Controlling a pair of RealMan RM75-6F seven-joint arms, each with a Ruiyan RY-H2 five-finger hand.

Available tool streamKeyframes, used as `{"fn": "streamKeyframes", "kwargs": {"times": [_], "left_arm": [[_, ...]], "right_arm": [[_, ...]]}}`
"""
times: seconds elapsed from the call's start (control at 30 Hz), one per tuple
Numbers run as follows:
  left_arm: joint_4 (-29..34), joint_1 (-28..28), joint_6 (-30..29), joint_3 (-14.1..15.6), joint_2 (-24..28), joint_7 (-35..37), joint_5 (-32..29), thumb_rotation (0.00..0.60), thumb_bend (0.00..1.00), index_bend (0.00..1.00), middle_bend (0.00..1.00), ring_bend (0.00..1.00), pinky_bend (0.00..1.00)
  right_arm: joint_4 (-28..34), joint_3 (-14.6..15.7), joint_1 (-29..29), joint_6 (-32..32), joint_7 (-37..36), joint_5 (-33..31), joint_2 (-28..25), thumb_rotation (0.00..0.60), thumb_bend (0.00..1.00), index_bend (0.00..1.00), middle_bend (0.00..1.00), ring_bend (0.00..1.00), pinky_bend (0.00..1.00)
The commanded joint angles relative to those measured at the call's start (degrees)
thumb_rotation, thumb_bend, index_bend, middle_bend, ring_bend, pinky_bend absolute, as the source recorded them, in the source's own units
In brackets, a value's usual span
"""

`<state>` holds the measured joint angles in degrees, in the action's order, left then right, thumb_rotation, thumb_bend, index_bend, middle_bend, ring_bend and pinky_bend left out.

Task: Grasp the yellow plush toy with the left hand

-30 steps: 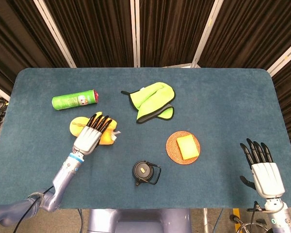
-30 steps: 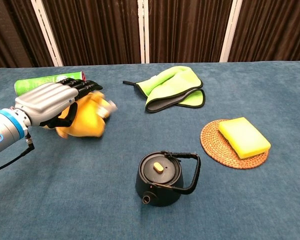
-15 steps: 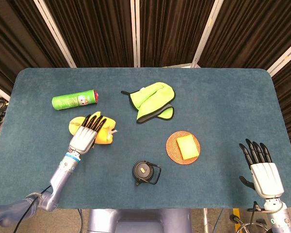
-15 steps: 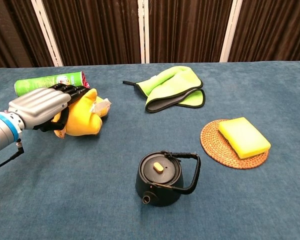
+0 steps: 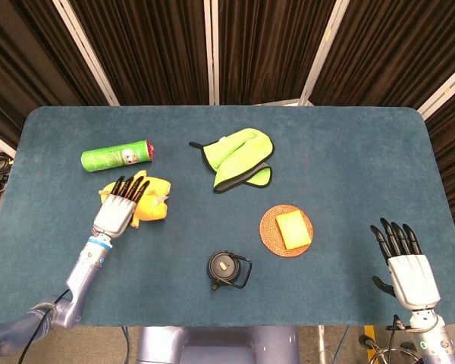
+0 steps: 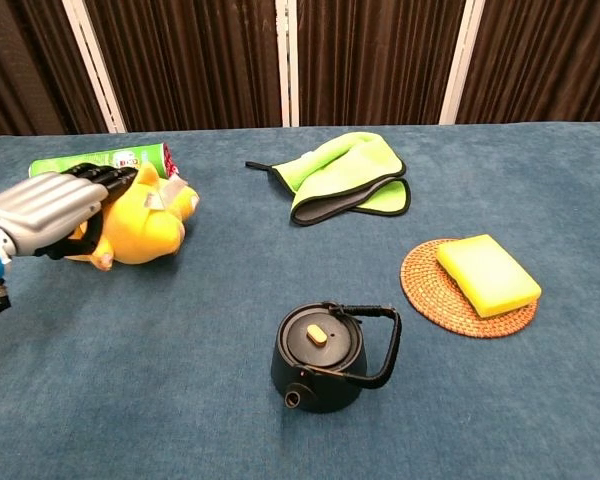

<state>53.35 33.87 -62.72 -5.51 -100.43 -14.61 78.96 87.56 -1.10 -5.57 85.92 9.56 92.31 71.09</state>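
The yellow plush toy (image 5: 153, 206) lies at the table's left, just below the green can. My left hand (image 5: 117, 208) covers its left side, fingers stretched over the top and thumb tucked beneath, so it holds the toy. The chest view shows that same left hand (image 6: 50, 205) wrapped around the toy (image 6: 145, 225), which sits low on the cloth. Near the front right edge, my right hand (image 5: 406, 262) stays open and holds nothing; it does not appear in the chest view.
A green can (image 5: 117, 157) lies just behind the toy. A green cloth (image 5: 237, 158) lies at mid-table. A black kettle (image 5: 227, 269) stands near the front, and a yellow sponge (image 5: 291, 228) rests on a woven coaster (image 5: 270, 231) to its right.
My left hand has moved left and back toward the green can, carrying the toy with it and lowering it to the table. The right hand has hardly moved.
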Motion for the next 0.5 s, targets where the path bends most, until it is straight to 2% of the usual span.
{"fn": "streamKeyframes", "kwargs": {"times": [0.03,0.3,0.5], "left_arm": [[-0.6,-0.4,-0.2,0.0,0.4,0.8,0.0,0.6,1.0,0.0,0.0,0.0,0.0],[-0.9,-1.4,-2.9,-0.3,1.7,4.1,1.0,0.6,1.0,0.0,0.0,0.0,0.0],[3.0,-2.2,-7.9,-0.4,3.8,6.2,3.6,0.6,1.0,0.0,0.0,0.0,0.0]], "right_arm": [[0.0,0.0,0.0,0.0,0.2,0.0,0.1,0.6,0.12,0.0,0.0,0.0,0.0],[0.0,0.0,0.0,0.0,0.4,0.0,0.2,0.6,0.13,0.0,0.0,0.0,0.0],[0.1,0.1,0.1,0.1,0.4,0.1,0.1,0.6,0.12,0.0,0.0,0.0,0.0]]}}
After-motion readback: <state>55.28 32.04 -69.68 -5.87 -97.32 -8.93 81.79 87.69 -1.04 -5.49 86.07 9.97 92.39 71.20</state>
